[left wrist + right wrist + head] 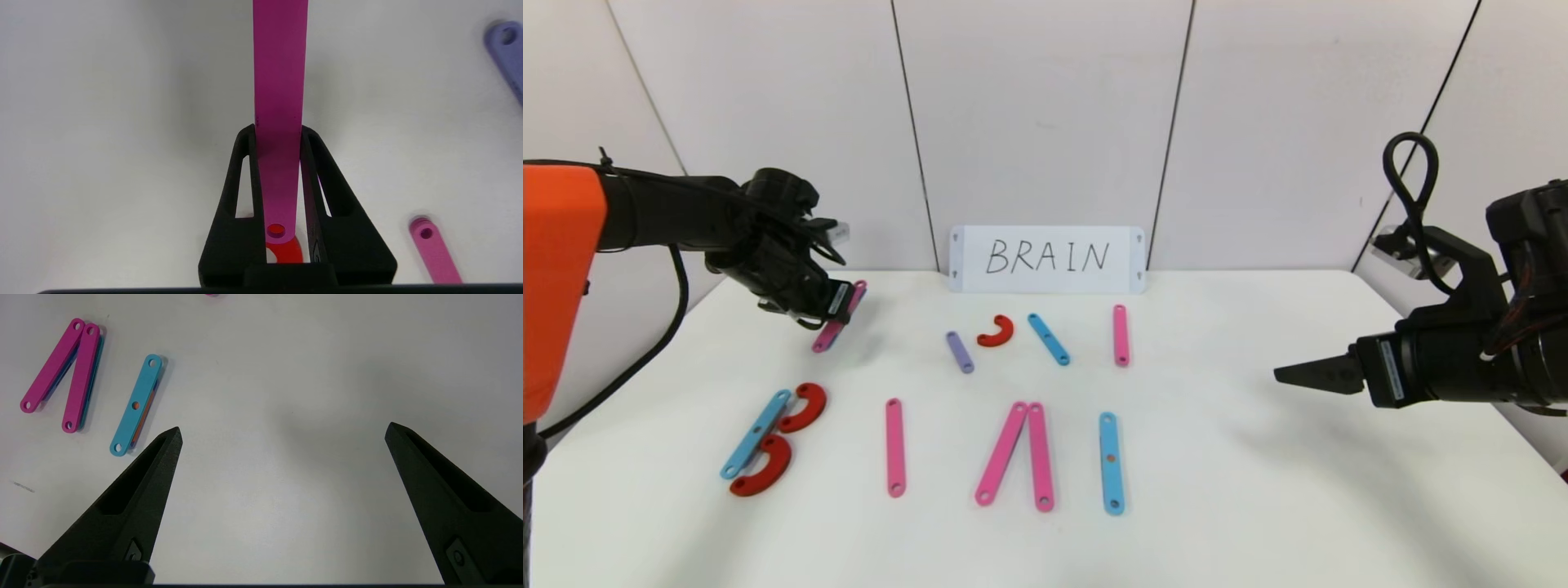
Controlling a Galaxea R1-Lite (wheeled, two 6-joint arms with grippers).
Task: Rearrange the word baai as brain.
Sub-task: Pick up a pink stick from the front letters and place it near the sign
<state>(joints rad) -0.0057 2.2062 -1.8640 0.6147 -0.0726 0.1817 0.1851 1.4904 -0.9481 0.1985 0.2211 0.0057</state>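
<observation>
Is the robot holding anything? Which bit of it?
The left gripper holds a pink strip by its edges, near its middle. The right gripper is open, holding nothing.

left tool (843, 304) raised at far left, clamped | right tool (282, 433) hovering, spread wide

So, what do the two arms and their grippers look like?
The left arm has an orange shell and a black wrist with black cables. The right arm is black, with a looped black cable. The left gripper and right gripper have black, tapering triangular fingers with cut-out slots.
</observation>
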